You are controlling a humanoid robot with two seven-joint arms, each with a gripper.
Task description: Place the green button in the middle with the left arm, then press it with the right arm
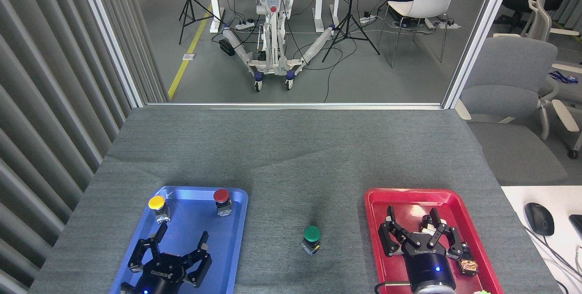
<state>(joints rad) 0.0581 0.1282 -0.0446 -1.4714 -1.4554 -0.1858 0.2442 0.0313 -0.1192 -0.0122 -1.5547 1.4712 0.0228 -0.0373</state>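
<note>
Head view: green mushroom-capped push-button (311, 238) upright on grey felt desk (291, 157), lower centre.
Both pincers, left (181, 245) and right (413, 225), spread wide, empty, leaving it free for pressing.

A table covered in grey felt-like fabric (291, 148) was seen. A blue tray (236, 221) lay on it at the near left and a red tray (373, 221) at the near right. Between them, on the bare fabric, the green button (311, 238) stood upright, apart from both trays.
</note>
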